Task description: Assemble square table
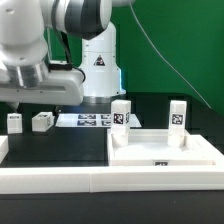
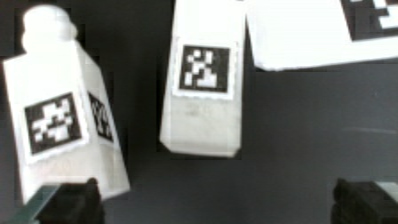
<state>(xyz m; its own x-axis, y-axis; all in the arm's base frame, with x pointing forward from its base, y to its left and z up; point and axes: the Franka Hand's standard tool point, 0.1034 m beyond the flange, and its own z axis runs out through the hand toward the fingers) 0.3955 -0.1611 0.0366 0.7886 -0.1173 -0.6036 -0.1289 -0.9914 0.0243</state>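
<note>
The white square tabletop (image 1: pixel 165 152) lies flat toward the exterior view's right. Two tagged white legs (image 1: pixel 121 113) (image 1: pixel 177 114) stand upright at its far corners. Two more legs (image 1: pixel 14 121) (image 1: pixel 42 121) lie loose on the black surface at the left. My gripper (image 1: pixel 38 95) hangs just above those two. In the wrist view the same two legs (image 2: pixel 63 115) (image 2: pixel 205 85) lie side by side with tags facing up. My gripper (image 2: pixel 214 205) is open, its dark fingertips (image 2: pixel 63 205) set wide apart with nothing held between them.
The marker board (image 1: pixel 85 120) lies flat to the right of the loose legs, and its corner (image 2: pixel 320 35) shows in the wrist view. A long white rail (image 1: pixel 90 182) edges the near side of the work surface. The robot's base (image 1: pixel 100 65) stands at the back.
</note>
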